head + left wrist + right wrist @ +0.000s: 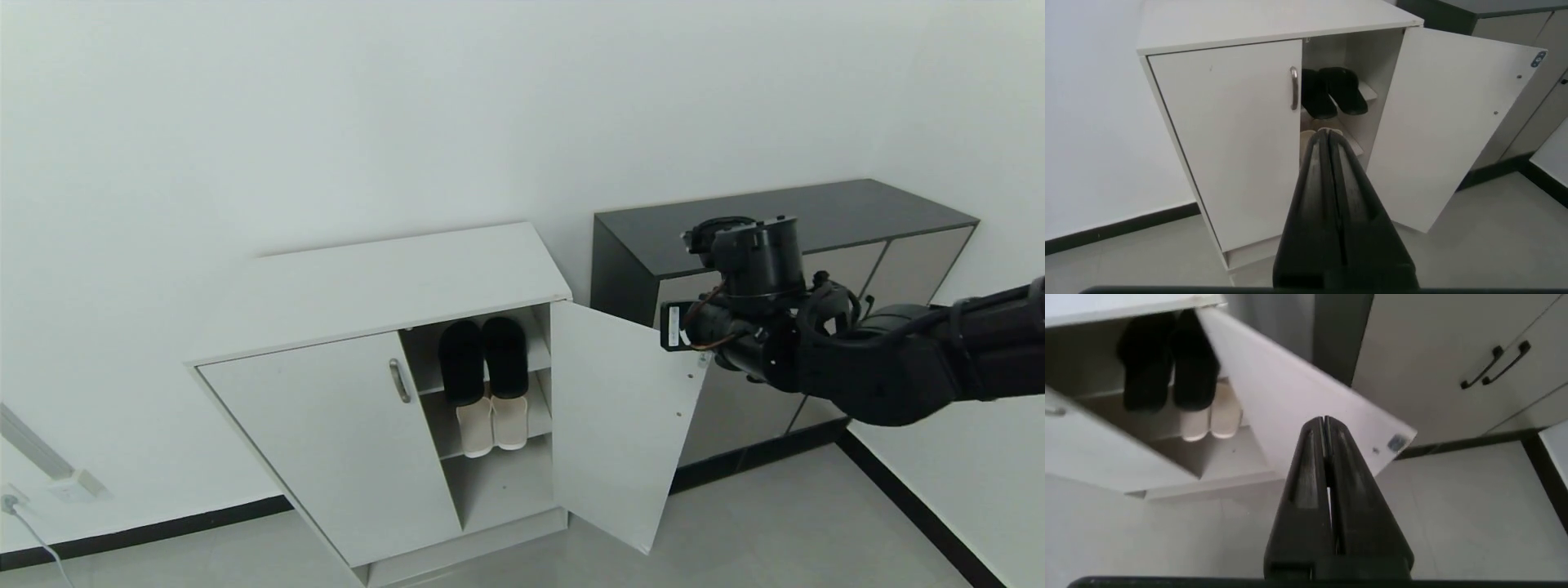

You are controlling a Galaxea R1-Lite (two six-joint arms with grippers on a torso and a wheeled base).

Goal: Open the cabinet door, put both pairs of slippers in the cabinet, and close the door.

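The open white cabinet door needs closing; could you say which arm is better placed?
Right, probably: the right gripper hangs beside the open white cabinet door, at its free edge; the left gripper faces the white cabinet.

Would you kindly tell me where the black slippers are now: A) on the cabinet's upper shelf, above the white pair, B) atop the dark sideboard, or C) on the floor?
A: the black slippers lie on the upper shelf of the white cabinet, just above the white slippers, with the door open.

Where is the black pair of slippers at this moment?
In the head view, the black slippers rest on the upper shelf of the white cabinet, just above the white slippers, left of the open door.
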